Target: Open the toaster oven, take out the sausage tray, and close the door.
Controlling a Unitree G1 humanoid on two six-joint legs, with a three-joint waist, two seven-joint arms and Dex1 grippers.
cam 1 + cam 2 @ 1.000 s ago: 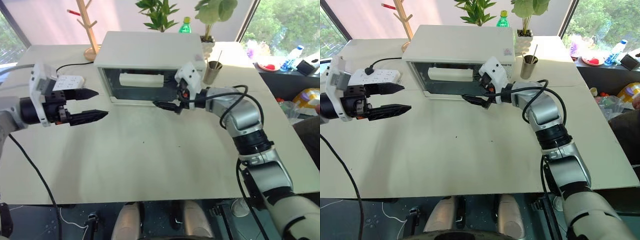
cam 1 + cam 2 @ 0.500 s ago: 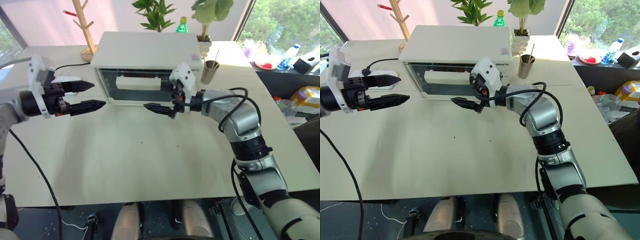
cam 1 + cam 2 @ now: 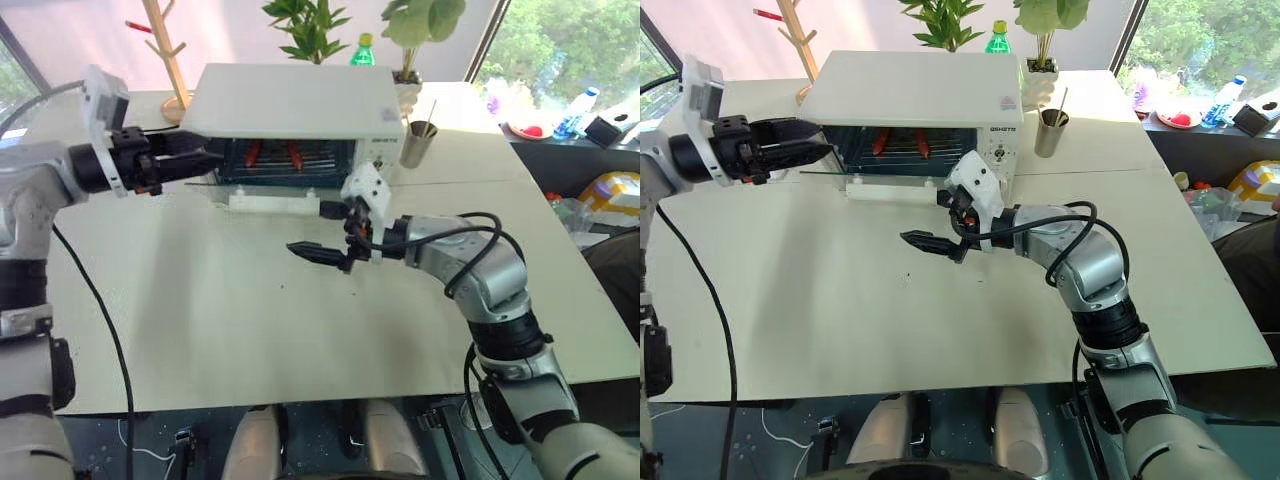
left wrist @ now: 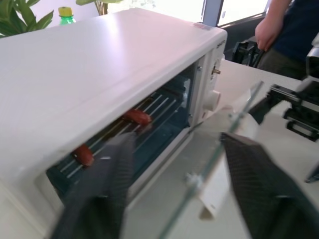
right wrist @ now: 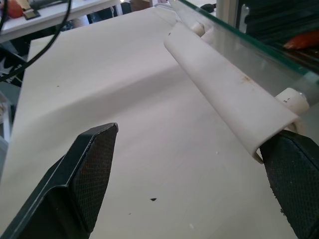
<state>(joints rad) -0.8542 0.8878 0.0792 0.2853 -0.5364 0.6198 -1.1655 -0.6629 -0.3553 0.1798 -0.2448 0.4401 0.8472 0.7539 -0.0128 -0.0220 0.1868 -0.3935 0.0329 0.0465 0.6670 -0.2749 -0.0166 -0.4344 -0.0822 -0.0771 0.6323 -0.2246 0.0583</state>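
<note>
Now the toaster oven (image 3: 300, 115) stood open on the table (image 3: 250, 310), sausages inside.

From the head views, the door (image 3: 875, 172) was tilted partway down, its white handle (image 3: 272, 203) toward the robot, and red-brown sausages (image 3: 252, 152) rested on the sausage tray (image 3: 902, 152) within the cavity. The left gripper (image 3: 200, 160) reached level to the oven's left front corner, fingers apart, holding nothing. The right gripper (image 3: 322, 232) hovered over the table just before the handle, fingers spread wide and empty. A metal cup (image 3: 419, 143) stood beside the oven. Along the left wrist, two sausages (image 4: 137, 116) lay on the rack, the glass door edge-on between the dark fingers (image 4: 107, 174). Along the right wrist, the handle (image 5: 224, 97) sat near one spread finger (image 5: 291, 174).
</note>
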